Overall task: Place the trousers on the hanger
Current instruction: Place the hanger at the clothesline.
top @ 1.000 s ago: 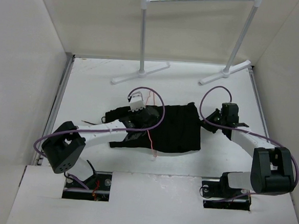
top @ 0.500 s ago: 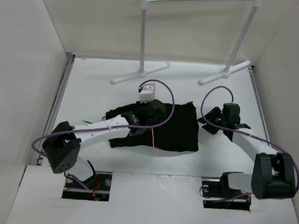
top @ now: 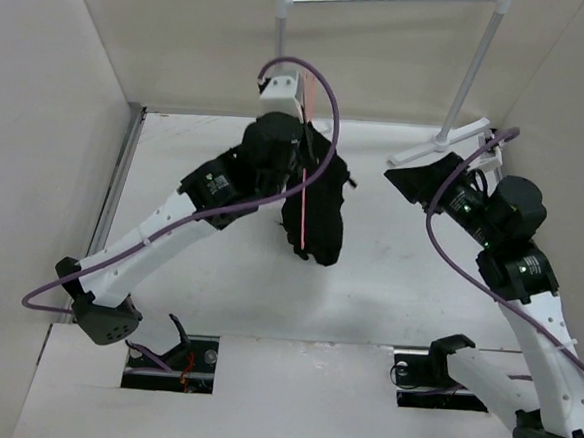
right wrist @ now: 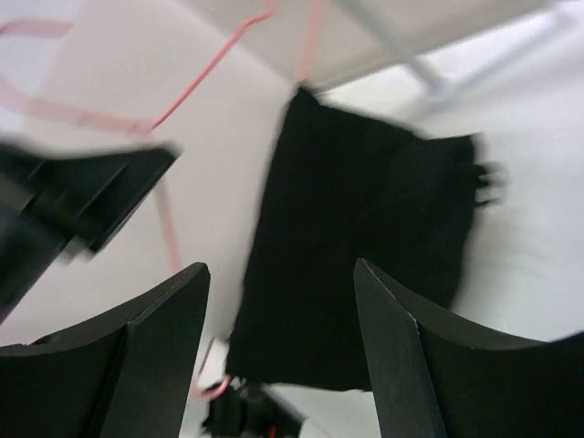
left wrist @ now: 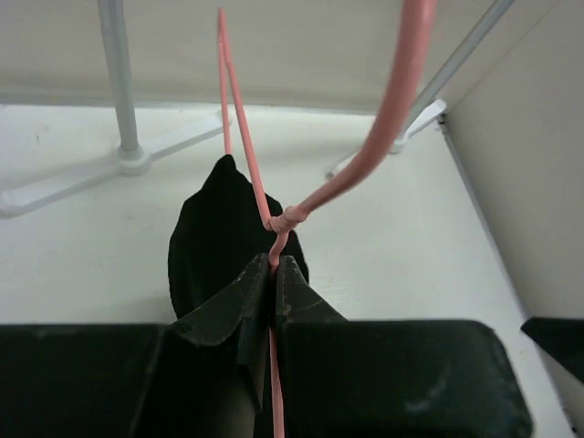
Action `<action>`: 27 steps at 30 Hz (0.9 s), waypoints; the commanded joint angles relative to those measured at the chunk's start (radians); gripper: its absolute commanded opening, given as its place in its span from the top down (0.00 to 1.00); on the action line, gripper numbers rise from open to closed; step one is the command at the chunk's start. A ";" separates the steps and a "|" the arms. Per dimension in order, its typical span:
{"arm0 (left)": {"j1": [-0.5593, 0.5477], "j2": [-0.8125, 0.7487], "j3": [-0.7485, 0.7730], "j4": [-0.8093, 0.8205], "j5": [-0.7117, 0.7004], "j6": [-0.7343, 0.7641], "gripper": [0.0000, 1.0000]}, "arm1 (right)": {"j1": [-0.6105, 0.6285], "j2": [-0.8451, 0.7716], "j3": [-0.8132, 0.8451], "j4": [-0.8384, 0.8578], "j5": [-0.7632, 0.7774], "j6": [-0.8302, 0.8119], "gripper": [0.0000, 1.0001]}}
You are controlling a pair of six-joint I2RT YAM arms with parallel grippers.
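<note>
Lifted off table (top: 408, 277) since: left hand (left wrist: 274, 266) pinching hanger (left wrist: 292, 217) w/ trousers (top: 322, 216); right hand (right wrist: 278, 274) wide; rack (top: 281, 33) behind.

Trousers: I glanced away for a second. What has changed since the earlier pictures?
The left hand, shut on the hanger, swung up from the table toward the rack, carrying the trousers, which now dangle instead of lying flat. The right hand, open, rose and pulled back from their edge. The rack stayed put.
</note>
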 commanded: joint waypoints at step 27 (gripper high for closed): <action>0.071 0.180 0.296 -0.086 0.255 -0.017 0.99 | 0.451 0.342 0.121 0.227 0.078 -0.083 0.91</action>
